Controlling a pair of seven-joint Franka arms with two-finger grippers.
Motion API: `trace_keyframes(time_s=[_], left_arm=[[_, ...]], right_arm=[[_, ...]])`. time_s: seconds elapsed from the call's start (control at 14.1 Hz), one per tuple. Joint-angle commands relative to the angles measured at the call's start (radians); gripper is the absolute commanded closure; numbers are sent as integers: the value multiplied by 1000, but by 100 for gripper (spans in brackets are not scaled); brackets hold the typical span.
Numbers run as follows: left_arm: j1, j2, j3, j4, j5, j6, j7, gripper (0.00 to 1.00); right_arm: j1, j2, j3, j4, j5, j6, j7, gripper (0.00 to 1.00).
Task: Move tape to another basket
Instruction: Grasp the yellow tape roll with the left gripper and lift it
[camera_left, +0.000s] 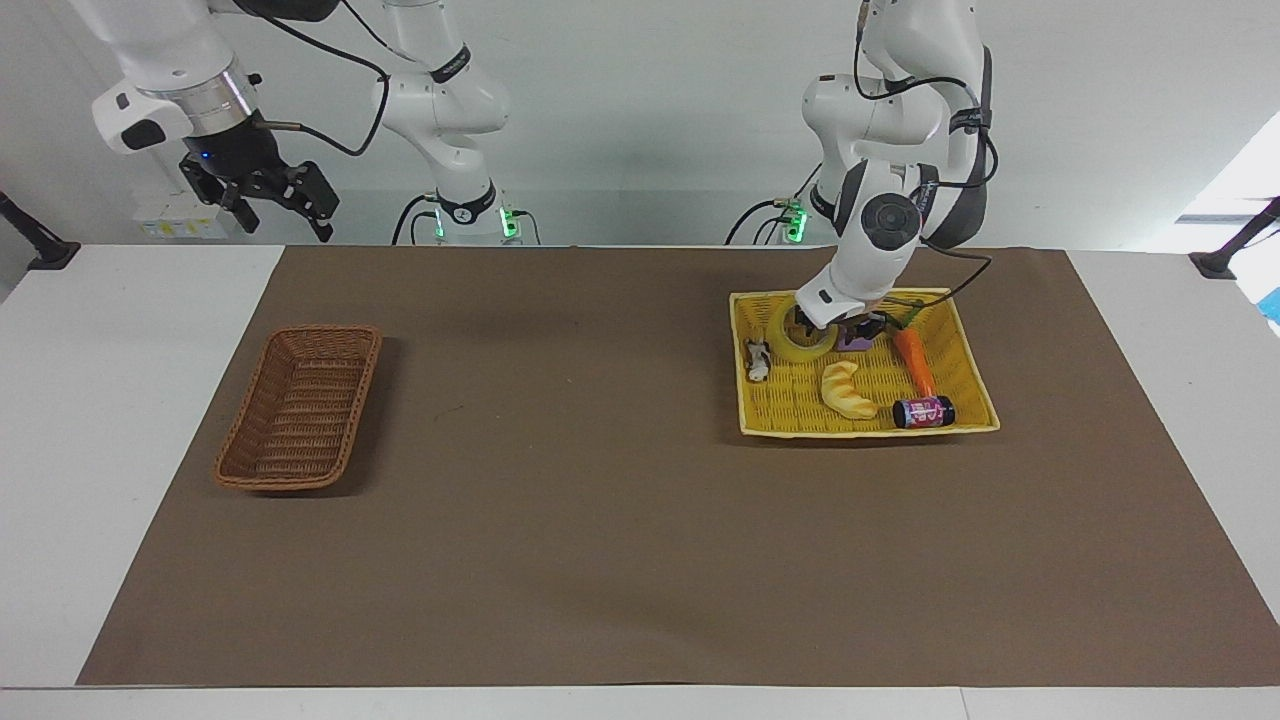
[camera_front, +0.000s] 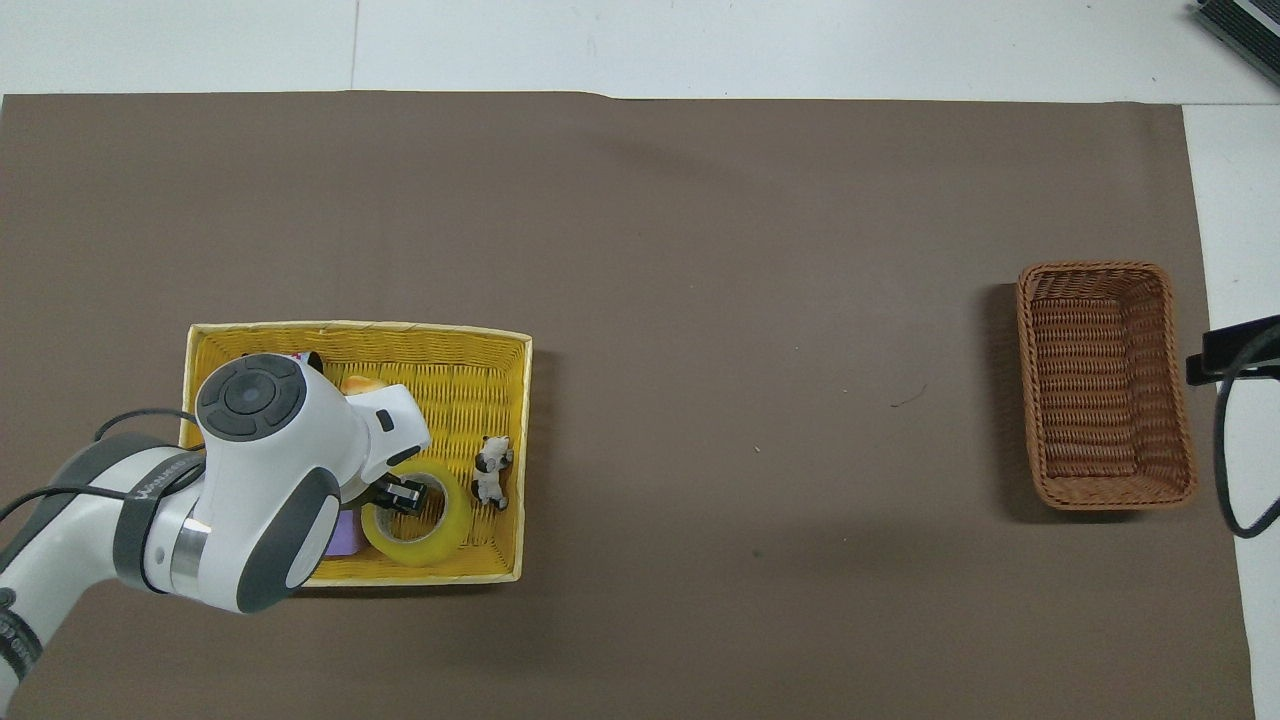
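- The wide ring-shaped roll of translucent yellow packing tape (camera_front: 420, 515) lies flat in the flat bright yellow woven basket (camera_front: 515, 440), in the corner nearest the robots on the side that faces the middle of the table, its open core pointing straight up.
- The left gripper (camera_front: 400, 494) is right at the roll: in the overhead view its black fingertips sit at the ring's wall on the side toward a purple block (camera_front: 345, 532), seemingly one tip in the core and one outside. The jaws have not yet pinched the wall; the gap between them is still wide.
- Being a ring, the tape has no long axis to line up with; in my judgement the lift depends only on the wall sitting squarely between the tips.
- A small black-and-white animal figure (camera_front: 490, 470) stands just beside the roll, apart from it.
- The small narrow dark brown wicker basket (camera_front: 1105, 385) lies well apart, at the right arm's end of the table.
- The right gripper (camera_left: 262, 195) waits raised above that end, jaws spread wide, holding nothing. It is the nearer one to the brown basket, the left one to the tape.
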Motion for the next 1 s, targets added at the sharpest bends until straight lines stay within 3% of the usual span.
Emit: trace_keyframes(time_s=[0.0, 0.28, 0.36, 0.5, 0.64, 0.93], left_arm=[[-11, -44, 11, -53, -13, 10, 15, 38], [-17, -11, 11, -79, -13, 63, 12, 39], [-17, -11, 9, -79, -13, 61, 12, 47], [-17, -5, 11, -70, -13, 50, 1, 100], [-17, 5, 11, -38, -12, 5, 6, 100], [-17, 84, 11, 138, -12, -149, -2, 100]], right_arm=[[-9, -23, 2, -26, -3, 4, -24, 0], [-9, -23, 2, -26, -3, 4, -24, 0], [-9, -23, 2, -26, -1, 4, -24, 0], [-9, -23, 2, -26, -1, 4, -24, 0], [-9, -23, 2, -26, -1, 5, -24, 0], [-9, -23, 2, -26, -1, 5, -24, 0]])
